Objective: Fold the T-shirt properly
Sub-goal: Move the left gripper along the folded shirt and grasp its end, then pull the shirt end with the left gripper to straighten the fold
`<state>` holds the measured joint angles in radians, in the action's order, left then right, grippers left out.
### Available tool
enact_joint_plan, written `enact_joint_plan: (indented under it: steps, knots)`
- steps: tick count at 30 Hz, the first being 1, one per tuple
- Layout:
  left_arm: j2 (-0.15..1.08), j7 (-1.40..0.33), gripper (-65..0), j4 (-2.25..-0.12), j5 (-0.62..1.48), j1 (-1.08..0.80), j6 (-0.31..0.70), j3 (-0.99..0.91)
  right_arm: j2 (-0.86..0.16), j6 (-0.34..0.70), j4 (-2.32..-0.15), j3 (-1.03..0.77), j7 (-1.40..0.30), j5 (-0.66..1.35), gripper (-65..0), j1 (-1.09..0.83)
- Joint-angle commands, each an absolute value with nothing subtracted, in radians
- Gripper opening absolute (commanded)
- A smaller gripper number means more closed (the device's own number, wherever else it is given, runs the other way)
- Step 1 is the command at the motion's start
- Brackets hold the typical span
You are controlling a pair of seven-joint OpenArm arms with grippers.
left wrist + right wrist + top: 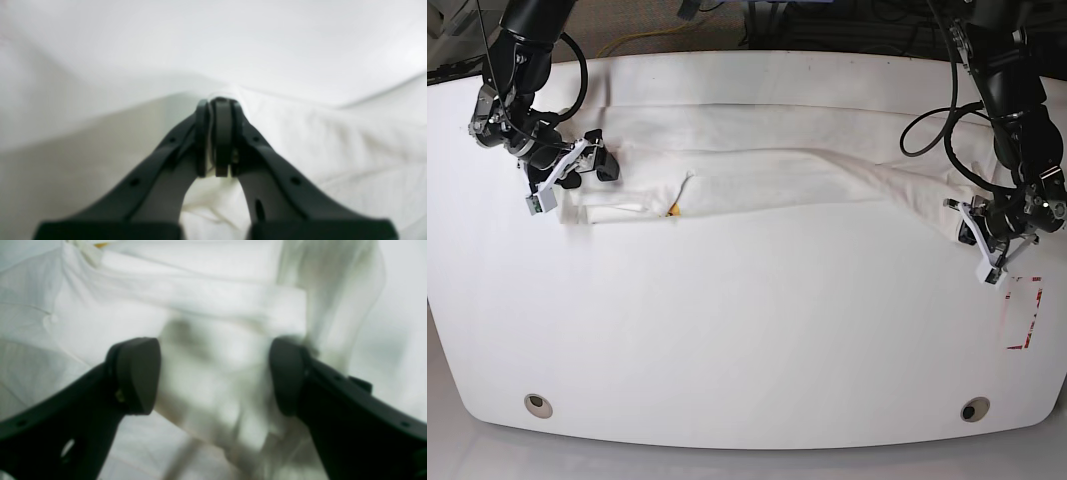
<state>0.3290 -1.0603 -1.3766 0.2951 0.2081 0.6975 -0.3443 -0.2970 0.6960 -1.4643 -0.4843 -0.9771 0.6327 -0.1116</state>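
T-shirt (pixel 777 165) pinched by left gripper (pixel 218 103); right gripper (pixel 213 373) gapes.

T-shirt (pixel 787 170) reads plain white from above, no print showing, just one small yellow-orange fleck at the neck. Table (pixel 747 340) under it is white too, with a red-and-white marked patch near its edge by my left arm. My left gripper (pixel 218 133) and right gripper (pixel 213 376) are matte black, pads dark grey.
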Motion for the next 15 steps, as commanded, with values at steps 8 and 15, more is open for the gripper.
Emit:
enact_joint_plan:
  steps: [8,15]
  knots:
    - [0.349,-1.043,-63.9,-1.707,0.309,0.099,0.698,-0.352,-0.315,0.698,-1.483,-0.489,-0.963,0.651,-15.7,-0.101]
    - [0.380,-1.043,-63.9,-1.834,0.311,-0.058,0.698,-0.423,-0.315,0.698,-1.483,-0.490,-0.963,0.650,-15.7,-0.101]
